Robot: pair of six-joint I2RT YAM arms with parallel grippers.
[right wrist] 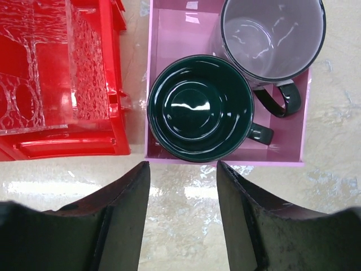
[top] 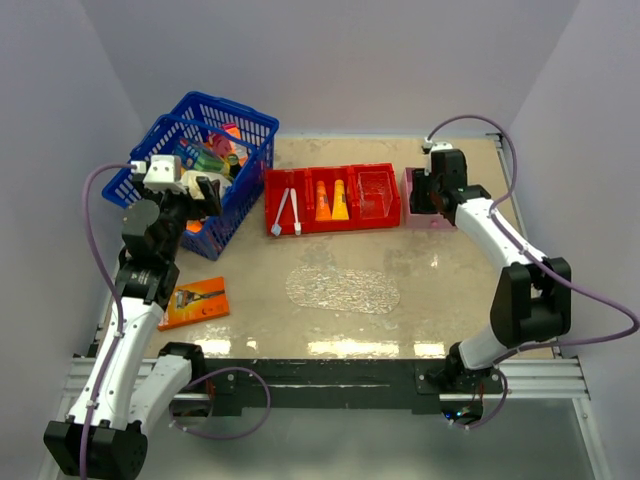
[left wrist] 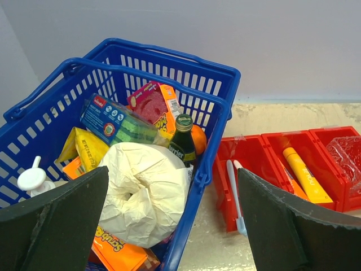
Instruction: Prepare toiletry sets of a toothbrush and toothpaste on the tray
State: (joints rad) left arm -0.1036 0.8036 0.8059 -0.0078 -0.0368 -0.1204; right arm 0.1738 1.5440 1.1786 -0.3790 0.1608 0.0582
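Observation:
Two white toothbrushes (top: 288, 212) lie in the left compartment of a red bin (top: 330, 227); one toothbrush (left wrist: 234, 192) also shows in the left wrist view. An orange tube (top: 323, 200) and a yellow-orange tube (top: 340, 200) lie in the middle compartment, the yellow-orange tube (left wrist: 307, 176) showing from the left wrist too. The clear bumpy oval tray (top: 342, 288) lies flat on the table in front of the bin, with nothing on it. My left gripper (left wrist: 173, 171) hangs open over the blue basket's right side. My right gripper (right wrist: 183, 165) is open over the table at the pink box's near edge, holding nothing.
The blue basket (top: 255, 125) at the back left is full of packages, a green bottle (left wrist: 183, 144) and crumpled white paper (left wrist: 144, 192). The pink box (right wrist: 169, 34) holds a dark green mug (right wrist: 200, 107) and a pale mug (right wrist: 273, 36). An orange razor pack (top: 195, 302) lies front left.

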